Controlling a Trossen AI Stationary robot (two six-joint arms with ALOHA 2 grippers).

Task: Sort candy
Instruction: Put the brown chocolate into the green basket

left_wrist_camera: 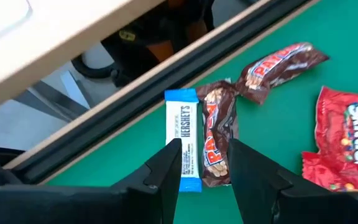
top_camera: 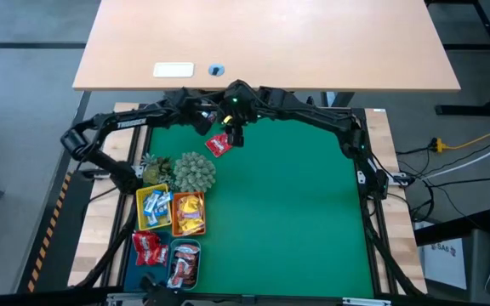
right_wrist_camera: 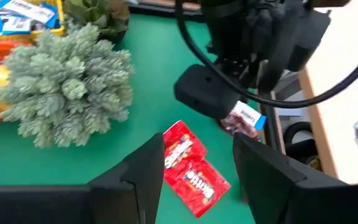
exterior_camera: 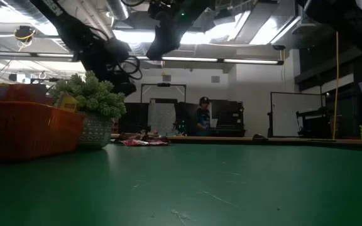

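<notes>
At the mat's far edge lie a blue-white candy bar [left_wrist_camera: 182, 146], two brown bars [left_wrist_camera: 219, 140] [left_wrist_camera: 278, 65] and red packets [left_wrist_camera: 347, 143] [top_camera: 219, 145], all flat on the green mat. My left gripper [left_wrist_camera: 205, 171] [top_camera: 204, 121] hovers open above the blue-white bar and the nearer brown bar, touching neither. Beside it my right gripper [right_wrist_camera: 197, 168] [top_camera: 232, 132] stands open in the air over the red packets [right_wrist_camera: 188, 165]. Sorted candy fills four small trays at the near left.
A grey-green spiky plant ball [top_camera: 194, 171] stands on the mat's left half. Near it are the yellow tray [top_camera: 153, 208], orange tray [top_camera: 188, 213], blue tray [top_camera: 149, 247] and teal tray [top_camera: 184, 263]. A wooden table [top_camera: 313, 51] borders the far edge. The mat's right half [top_camera: 304, 212] is bare.
</notes>
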